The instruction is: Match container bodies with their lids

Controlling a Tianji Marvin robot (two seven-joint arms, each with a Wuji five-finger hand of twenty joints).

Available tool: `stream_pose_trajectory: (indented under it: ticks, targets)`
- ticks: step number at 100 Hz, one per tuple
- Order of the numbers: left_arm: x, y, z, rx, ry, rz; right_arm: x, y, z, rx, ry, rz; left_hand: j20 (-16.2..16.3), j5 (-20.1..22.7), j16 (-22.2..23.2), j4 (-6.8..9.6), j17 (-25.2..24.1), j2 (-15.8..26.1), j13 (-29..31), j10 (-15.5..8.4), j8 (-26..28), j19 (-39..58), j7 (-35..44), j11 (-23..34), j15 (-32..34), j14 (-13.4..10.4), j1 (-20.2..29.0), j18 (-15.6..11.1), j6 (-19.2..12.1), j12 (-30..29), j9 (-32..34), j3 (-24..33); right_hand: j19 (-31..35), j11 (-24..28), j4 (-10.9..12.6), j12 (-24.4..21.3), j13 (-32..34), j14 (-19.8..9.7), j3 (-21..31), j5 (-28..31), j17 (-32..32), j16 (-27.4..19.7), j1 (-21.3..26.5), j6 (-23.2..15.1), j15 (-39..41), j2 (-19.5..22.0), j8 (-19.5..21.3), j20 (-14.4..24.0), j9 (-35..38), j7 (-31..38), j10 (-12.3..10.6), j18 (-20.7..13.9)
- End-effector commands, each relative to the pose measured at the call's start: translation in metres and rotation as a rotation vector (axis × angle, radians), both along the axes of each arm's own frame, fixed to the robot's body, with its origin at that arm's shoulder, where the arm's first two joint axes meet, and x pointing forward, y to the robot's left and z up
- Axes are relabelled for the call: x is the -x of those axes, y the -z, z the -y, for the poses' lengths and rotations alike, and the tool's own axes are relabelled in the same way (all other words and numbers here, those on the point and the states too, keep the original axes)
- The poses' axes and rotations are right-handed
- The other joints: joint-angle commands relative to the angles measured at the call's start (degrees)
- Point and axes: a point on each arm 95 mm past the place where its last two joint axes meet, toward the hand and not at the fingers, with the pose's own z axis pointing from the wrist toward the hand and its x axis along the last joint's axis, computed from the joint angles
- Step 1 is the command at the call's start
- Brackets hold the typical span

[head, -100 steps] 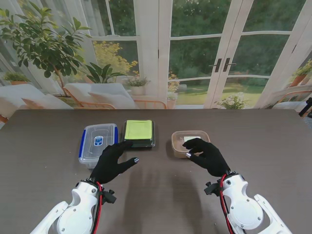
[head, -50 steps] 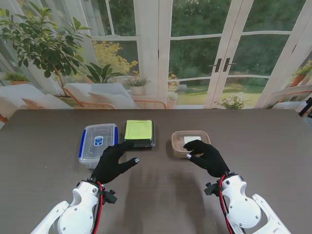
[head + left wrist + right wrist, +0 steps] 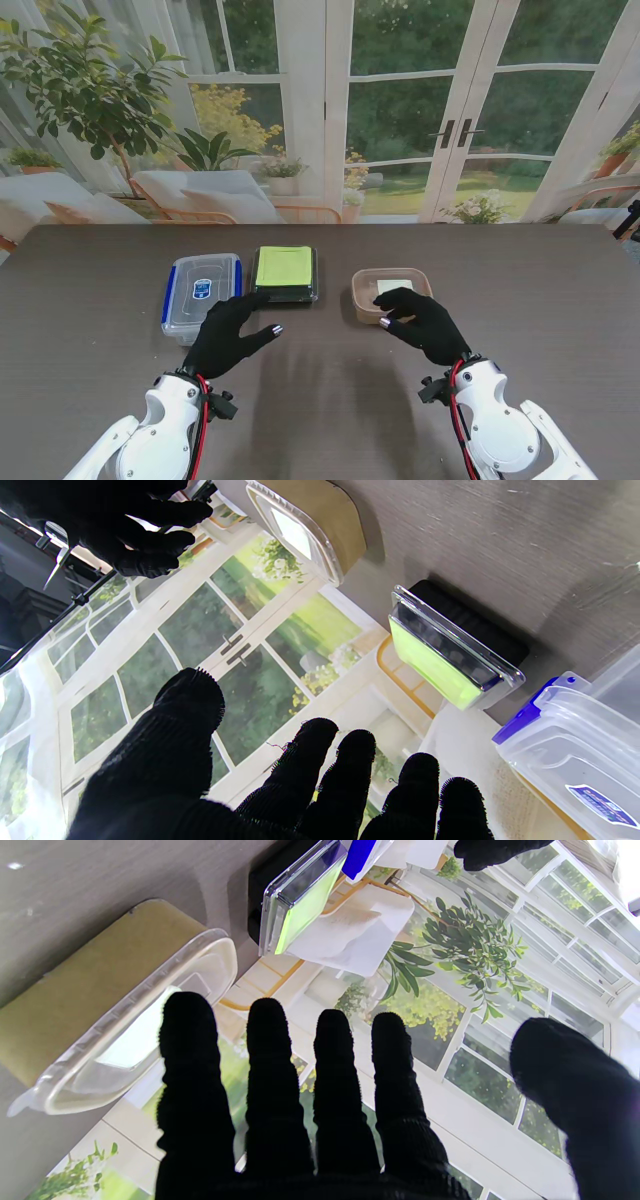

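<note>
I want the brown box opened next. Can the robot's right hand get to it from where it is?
Probably yes. The right hand is open and hovers at the near edge of the brown box, with nothing between them. The black box sits apart, to the left.

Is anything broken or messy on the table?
Nothing stands out. The clear box with blue clips, the black box with the green top and the tan box all sit flat with lids on, nothing spilled.
</note>
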Motion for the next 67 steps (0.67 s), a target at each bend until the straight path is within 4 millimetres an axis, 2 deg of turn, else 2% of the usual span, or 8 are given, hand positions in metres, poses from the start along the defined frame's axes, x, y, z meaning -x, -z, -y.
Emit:
stream_pose_trajectory:
  ticks: [1,67]
  targets:
    - [0.002,-0.0004,0.0043,0.002,0.01,-0.013,0.0017,0.0017,-0.0028,0.003,-0.017,-0.006,-0.41,-0.45,-0.48,1.9,-1.58,1.0,-0.88,-1.21,0.39,-1.95,-0.48,-0.76,-0.92,-1.43,1.03,-1.83,-0.94,-0.33,-0.24,-1.36,-1.28,-1.09,-1.26,-0.58,-0.84,-1.24,1.24,-0.67,-19.44,-0.31,0.16,-1.82,-0.41,-1.97,0.65,-0.34,-0.94,0.39,-1.07,-1.5]
    - [0.0034,-0.0012,0.0066,0.005,0.008,-0.017,0.001,-0.0038,-0.0014,-0.018,-0.007,0.008,-0.55,-0.85,-0.51,1.94,-1.87,1.06,-0.94,-1.29,0.35,-2.02,-0.61,-0.79,-0.93,-1.52,1.11,-1.95,-1.04,-0.36,-0.46,-1.64,-1.55,-1.16,-1.21,-0.6,-0.69,-1.11,1.09,-1.24,-19.61,-0.27,0.14,-1.74,-0.48,-1.77,0.43,-0.16,-0.73,-0.05,-0.91,-1.47]
